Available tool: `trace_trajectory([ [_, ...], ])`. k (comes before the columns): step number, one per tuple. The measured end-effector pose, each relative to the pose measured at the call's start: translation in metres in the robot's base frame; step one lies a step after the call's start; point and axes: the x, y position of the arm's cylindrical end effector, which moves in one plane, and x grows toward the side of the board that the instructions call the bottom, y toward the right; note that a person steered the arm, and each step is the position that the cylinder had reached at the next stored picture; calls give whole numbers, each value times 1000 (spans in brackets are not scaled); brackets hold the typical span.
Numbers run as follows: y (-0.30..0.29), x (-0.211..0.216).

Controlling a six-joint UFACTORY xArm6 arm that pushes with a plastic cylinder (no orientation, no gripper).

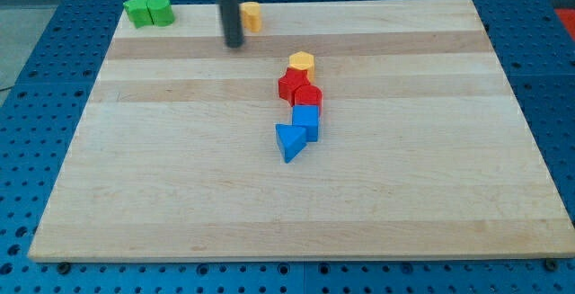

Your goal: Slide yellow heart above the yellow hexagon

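Note:
The yellow heart lies near the board's top edge, left of centre. The yellow hexagon lies below and to the right of it, at the top of a column of blocks. My tip is on the board just left of and slightly below the yellow heart, close to it; I cannot tell whether it touches. The rod rises out of the view's top.
Below the hexagon stand a red block, a second red block, a blue cube and a blue triangle. Two green blocks sit at the top left corner. The wooden board lies on a blue perforated table.

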Motion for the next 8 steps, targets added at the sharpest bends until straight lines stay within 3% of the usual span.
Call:
trace_trajectory([
  [1,-25,-28],
  [2,-11,-64],
  [3,43,-69],
  [4,91,-51],
  [6,90,-65],
  [8,122,-12],
])
